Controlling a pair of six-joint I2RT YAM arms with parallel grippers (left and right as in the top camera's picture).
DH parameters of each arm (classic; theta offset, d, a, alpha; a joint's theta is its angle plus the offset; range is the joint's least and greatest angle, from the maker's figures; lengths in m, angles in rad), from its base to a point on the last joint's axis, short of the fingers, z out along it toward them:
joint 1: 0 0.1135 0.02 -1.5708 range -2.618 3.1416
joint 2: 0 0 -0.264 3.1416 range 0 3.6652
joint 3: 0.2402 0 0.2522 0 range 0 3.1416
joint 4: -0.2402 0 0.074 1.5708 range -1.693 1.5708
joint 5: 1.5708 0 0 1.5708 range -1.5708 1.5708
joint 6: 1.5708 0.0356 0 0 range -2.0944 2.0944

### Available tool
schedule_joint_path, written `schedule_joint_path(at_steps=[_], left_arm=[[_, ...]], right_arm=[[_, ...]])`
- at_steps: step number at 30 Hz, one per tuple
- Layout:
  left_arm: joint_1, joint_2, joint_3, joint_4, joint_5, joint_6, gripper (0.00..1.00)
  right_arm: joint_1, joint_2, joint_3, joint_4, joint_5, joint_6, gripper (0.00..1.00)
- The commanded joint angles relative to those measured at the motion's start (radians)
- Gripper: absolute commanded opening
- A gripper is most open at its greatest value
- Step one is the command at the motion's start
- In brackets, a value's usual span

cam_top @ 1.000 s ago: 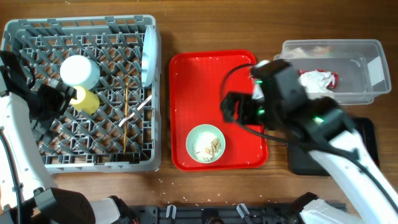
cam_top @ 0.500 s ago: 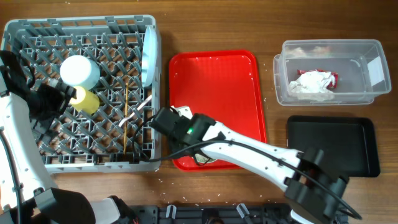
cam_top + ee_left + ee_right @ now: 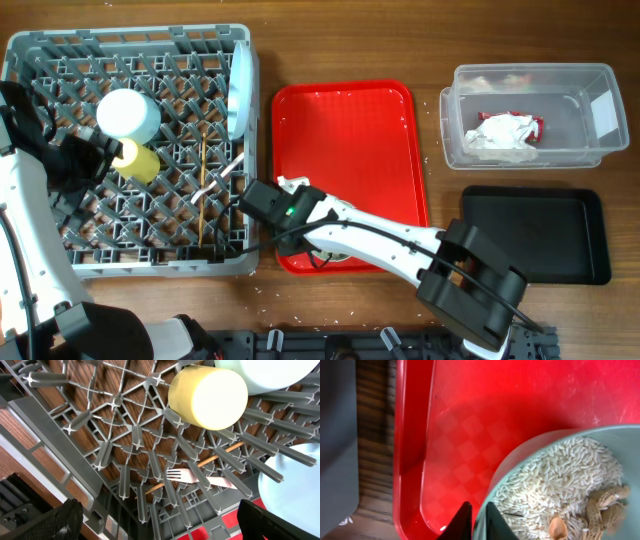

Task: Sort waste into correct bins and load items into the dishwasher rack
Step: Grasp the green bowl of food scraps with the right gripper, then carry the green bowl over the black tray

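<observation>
Wood-grain table, and your bowl (image 3: 517, 457) of rice crumbs (image 3: 555, 490) sits at the 6 o'clock end of the red tray (image 3: 470, 420). Your right gripper (image 3: 476, 519) is pinched narrow on its rim, one finger inside and one outside. The rack (image 3: 130, 265), at 9 o'clock from the tray, already has the yellow cup (image 3: 207, 395), fork (image 3: 187, 476), chopsticks (image 3: 226, 451), plate (image 3: 238, 90) and other bowl (image 3: 128, 115). Your left gripper (image 3: 160, 510) hangs over it, jaws wide, holding nothing. The napkin (image 3: 505, 135) and wrapper (image 3: 535, 122) are in the clear tub (image 3: 560, 72) at 2 o'clock, with the black tray (image 3: 535, 235) at 4.
</observation>
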Motion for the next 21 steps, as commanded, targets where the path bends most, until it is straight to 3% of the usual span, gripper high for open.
schedule_joint_path(at_steps=[1, 2, 11, 17, 21], left_arm=[[0.005, -0.014, 0.000, 0.003, 0.008, -0.010, 1.00], [0.005, -0.014, 0.000, 0.003, 0.008, -0.010, 1.00], [0.005, -0.014, 0.000, 0.003, 0.008, -0.010, 1.00], [0.005, -0.014, 0.000, 0.003, 0.008, -0.010, 1.00], [0.005, -0.014, 0.000, 0.003, 0.008, -0.010, 1.00]], right_arm=[[0.004, 0.027, -0.008, -0.027, 0.088, 0.002, 0.08], [0.002, 0.027, -0.008, -0.036, 0.102, 0.000, 0.04], [-0.008, 0.025, 0.024, -0.124, 0.297, -0.083, 0.04], [-0.075, 0.020, 0.160, -0.301, 0.373, 0.009, 0.04], [-0.213, -0.044, 0.299, -0.461, 0.394, 0.090, 0.04]])
